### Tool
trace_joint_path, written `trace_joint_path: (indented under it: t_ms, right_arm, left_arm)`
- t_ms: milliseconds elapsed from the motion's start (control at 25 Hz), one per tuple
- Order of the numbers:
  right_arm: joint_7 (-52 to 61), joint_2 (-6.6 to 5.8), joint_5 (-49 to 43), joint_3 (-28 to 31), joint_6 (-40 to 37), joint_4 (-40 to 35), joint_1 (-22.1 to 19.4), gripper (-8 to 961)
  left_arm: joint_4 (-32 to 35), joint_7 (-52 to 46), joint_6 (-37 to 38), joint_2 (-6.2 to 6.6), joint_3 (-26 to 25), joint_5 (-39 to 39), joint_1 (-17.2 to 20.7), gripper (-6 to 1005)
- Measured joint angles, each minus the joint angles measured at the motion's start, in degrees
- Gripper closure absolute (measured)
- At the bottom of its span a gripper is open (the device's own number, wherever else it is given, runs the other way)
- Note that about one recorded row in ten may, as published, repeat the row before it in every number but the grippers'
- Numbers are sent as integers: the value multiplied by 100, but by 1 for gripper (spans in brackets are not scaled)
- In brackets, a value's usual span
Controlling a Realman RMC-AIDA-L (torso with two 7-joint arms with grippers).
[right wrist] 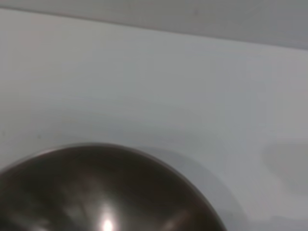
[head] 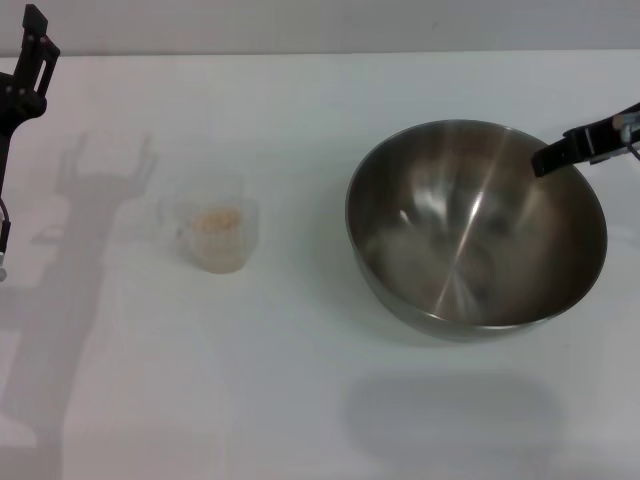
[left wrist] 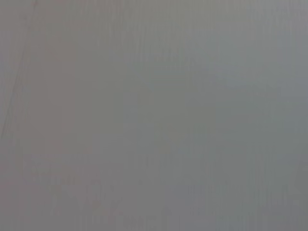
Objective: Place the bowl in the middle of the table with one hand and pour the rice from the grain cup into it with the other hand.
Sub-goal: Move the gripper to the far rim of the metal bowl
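The bowl (head: 475,230), wide shiny steel, stands on the right half of the table (head: 300,380); its shadow lies right beside it. My right gripper (head: 556,155) is part open at the bowl's far right rim, with one finger (head: 548,160) reaching inside. The right wrist view shows the bowl's rim and inside on the white table (right wrist: 144,86). The clear grain cup (head: 215,235) stands left of centre with rice (head: 217,221) in it. My left gripper (head: 36,45) is raised at the far left, open, well away from the cup. The left wrist view is plain grey.
The left arm's forked shadow (head: 100,200) falls on the tabletop just left of the cup. The table's far edge (head: 320,52) meets a grey wall.
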Motion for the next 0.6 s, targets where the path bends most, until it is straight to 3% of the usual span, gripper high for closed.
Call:
trace_joint_path:
  t_ms: [600]
  right_arm:
    - [-488, 63, 43, 76, -370, 805, 137, 394]
  left_arm:
    - [0, 0, -5, -18, 0, 0, -7, 170]
